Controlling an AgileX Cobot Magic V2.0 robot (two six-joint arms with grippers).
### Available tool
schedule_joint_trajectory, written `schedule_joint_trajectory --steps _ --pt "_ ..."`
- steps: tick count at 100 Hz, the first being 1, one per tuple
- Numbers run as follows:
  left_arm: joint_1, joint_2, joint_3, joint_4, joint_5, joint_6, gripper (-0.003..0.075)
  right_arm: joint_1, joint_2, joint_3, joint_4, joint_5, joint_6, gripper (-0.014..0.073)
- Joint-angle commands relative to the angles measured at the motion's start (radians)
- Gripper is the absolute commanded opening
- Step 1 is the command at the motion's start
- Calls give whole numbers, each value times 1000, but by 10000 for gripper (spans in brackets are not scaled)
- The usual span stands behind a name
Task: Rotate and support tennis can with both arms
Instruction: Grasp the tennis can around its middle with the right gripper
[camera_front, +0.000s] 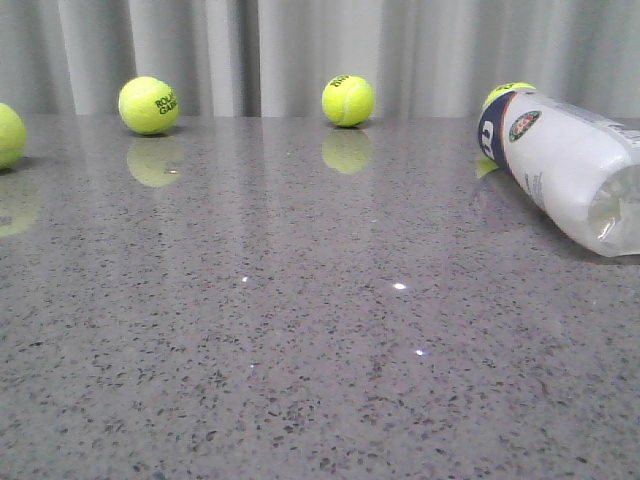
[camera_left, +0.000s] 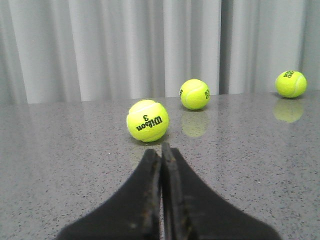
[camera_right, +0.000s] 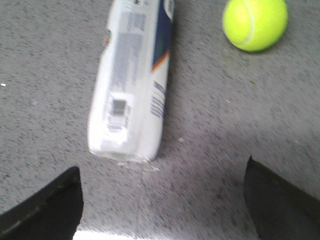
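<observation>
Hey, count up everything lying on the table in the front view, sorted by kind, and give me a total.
Tennis balls: 4
Tennis can: 1
Total: 5

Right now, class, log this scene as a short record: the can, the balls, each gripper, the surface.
can: lying on its side, on the table's right, held by nothing
balls: three loose ones in the front view, a fourth partly hidden behind the can
left gripper: shut, empty, pointing at a ball
right gripper: open, above the can's end, not touching
surface: grey speckled table
</observation>
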Motion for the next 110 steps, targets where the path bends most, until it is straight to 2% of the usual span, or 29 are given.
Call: schedule_joint_trajectory --steps 1,25,54,74,110 --pt "1 -38 46 -6 -78 -10 -21 -1 66 -73 74 -74 -64 643" --pt "1 -38 46 -6 -78 -10 -21 -1 290 -192 166 -110 -150 643" --pt "1 -38 46 -6 -78 -10 -21 24 515 -299 173 -108 -181 643" --pt "1 -38 46 -6 -78 -10 -21 77 611 -320 172 -160 -189 643" --pt "1 -38 46 -6 -78 -10 -21 79 743 -320 172 -164 -188 641"
